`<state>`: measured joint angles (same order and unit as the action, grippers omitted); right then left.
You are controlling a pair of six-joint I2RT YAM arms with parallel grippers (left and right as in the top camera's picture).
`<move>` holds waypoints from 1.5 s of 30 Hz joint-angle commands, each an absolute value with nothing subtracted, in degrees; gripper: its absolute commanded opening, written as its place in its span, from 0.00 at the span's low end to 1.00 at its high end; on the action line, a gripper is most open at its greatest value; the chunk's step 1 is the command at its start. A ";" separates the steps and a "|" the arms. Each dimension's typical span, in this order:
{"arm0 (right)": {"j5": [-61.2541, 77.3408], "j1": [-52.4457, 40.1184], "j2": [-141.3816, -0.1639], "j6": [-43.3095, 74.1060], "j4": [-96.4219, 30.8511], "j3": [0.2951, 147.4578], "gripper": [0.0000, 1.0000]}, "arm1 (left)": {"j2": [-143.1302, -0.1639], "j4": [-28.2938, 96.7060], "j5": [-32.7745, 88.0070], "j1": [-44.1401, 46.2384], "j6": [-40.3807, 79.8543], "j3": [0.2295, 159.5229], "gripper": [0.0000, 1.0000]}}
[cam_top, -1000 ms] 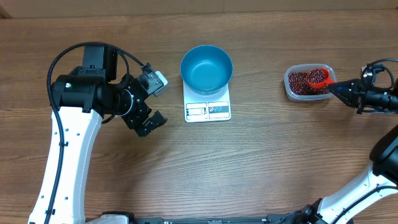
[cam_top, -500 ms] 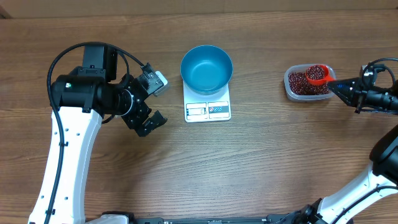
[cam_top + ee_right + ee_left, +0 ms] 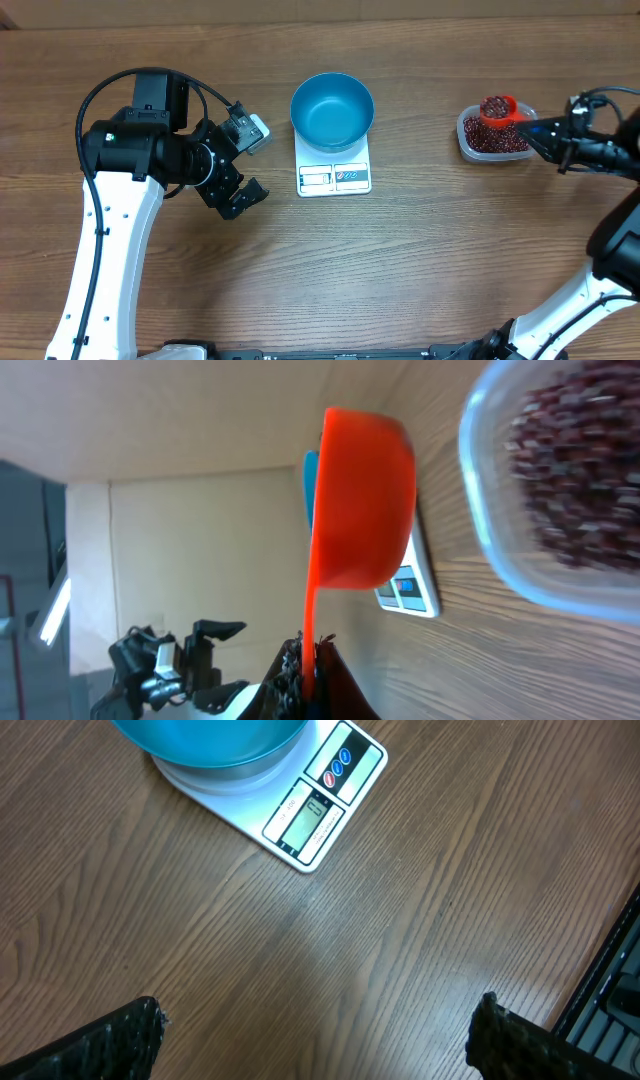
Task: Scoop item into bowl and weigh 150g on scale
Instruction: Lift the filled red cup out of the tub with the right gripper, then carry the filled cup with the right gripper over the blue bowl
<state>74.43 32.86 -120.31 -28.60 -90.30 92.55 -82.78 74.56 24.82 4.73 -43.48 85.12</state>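
The right hand (image 3: 540,131) was rising over the table (image 3: 420,260), clamped tight on the red scoop (image 3: 497,107) by its handle, above the clear tub (image 3: 468,140) at its far rim. The right wrist view caught only the scoop's side and a blurred tub; overhead showed the beans (image 3: 493,104) heaped inside. The left hand (image 3: 315,1030) hovered with fingers wide apart beside the scale (image 3: 334,177), which carried the blue bowl (image 3: 332,108).

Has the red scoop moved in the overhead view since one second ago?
Yes. The red scoop has shifted up-left, from over the clear tub's right part to its far rim.
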 commanded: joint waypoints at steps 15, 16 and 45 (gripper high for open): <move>84.18 19.94 -120.46 -30.13 -90.02 92.31 0.04 | -82.06 74.54 24.91 4.51 -43.07 86.26 1.00; 84.68 19.20 -120.46 -30.13 -89.84 92.31 0.04 | -82.06 74.54 24.91 4.51 -43.07 86.26 1.00; 89.65 0.69 -120.46 -16.01 -67.77 92.38 0.04 | -82.06 74.54 24.91 4.51 -43.07 86.26 1.00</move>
